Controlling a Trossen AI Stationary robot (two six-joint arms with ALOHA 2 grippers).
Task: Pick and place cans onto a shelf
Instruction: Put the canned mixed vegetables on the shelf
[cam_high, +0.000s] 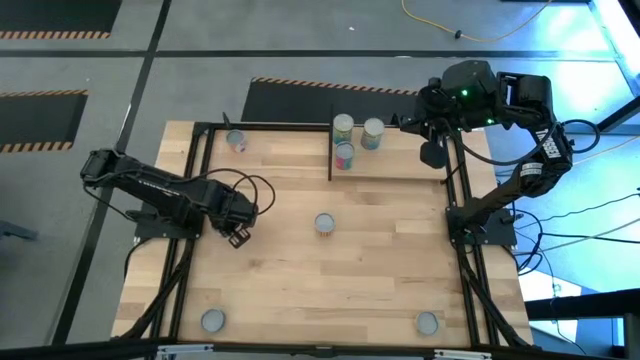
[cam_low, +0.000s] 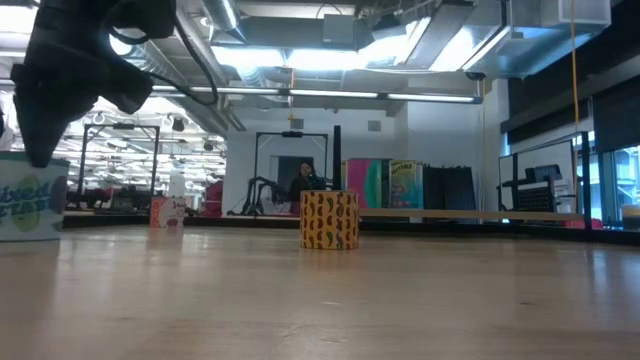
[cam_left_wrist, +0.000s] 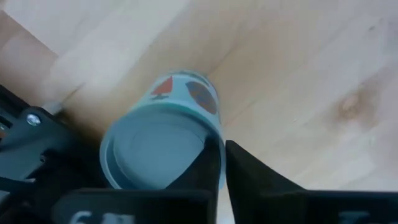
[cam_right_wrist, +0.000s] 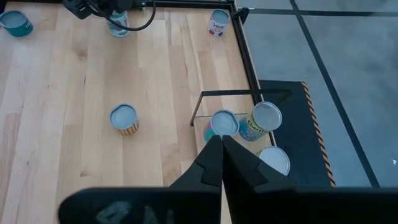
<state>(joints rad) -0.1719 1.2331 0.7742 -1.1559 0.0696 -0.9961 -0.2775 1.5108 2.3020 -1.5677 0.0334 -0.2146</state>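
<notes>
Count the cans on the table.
8 cans. Three on the shelf, one far-left, one centre, two at the near corners, one by the left claw, hidden from above.

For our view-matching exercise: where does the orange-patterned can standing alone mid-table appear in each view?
High view: the can sits at the table's centre.
Low view: picture centre, upright.
Left wrist view: not in it.
Right wrist view: left of centre.
Shared landmark: the shelf, seen in all but the left wrist view.
</notes>
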